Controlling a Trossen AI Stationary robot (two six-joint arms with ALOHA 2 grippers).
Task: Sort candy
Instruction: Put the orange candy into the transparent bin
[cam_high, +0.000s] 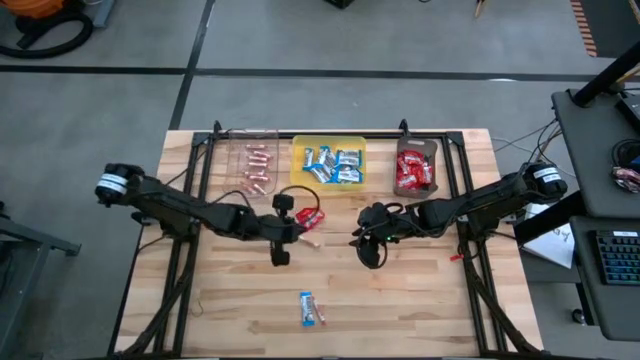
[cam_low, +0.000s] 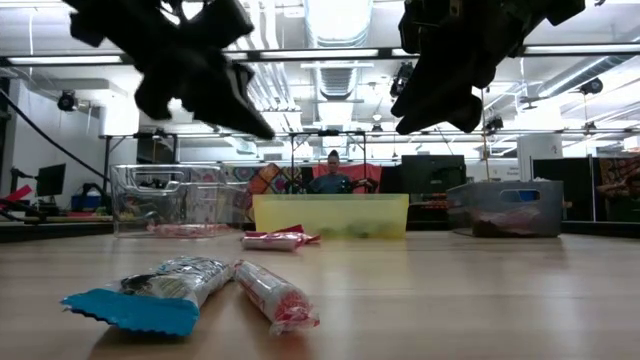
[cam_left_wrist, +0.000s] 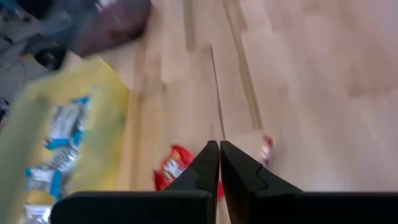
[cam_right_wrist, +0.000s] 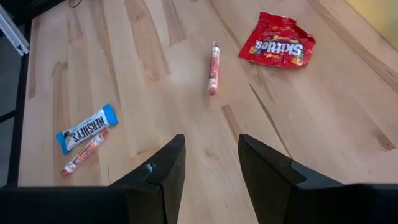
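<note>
Along the far edge of the wooden surface (cam_high: 400, 300) stand three trays. The clear tray (cam_high: 255, 165), nearest the far left corner, holds thin pinkish sticks (cam_high: 258, 172); the yellow tray (cam_high: 328, 160) at the middle of that edge holds blue-and-white bars (cam_high: 333, 166); the dark tray (cam_high: 416, 168), toward the far right corner, holds red packets (cam_high: 410, 174). The left gripper (cam_high: 292, 228) hangs above the middle of the surface, its fingers (cam_left_wrist: 208, 171) pressed tightly together with nothing between them. Just beyond it, in front of the yellow tray, a loose red packet (cam_high: 308, 216) lies on the wood, and a loose pinkish stick (cam_high: 313, 240) lies just beside it on the near side. Toward the near edge, about midway along it, a blue-and-white bar (cam_high: 307, 307) lies with another pinkish stick (cam_high: 319, 314) right alongside; the low view shows this pair close up, side by side. The right gripper (cam_high: 366, 243) hovers above the middle of the surface, right of the loose packet and stick, its fingers (cam_right_wrist: 165, 171) parted with bare wood showing in the gap between them, holding nothing.
</note>
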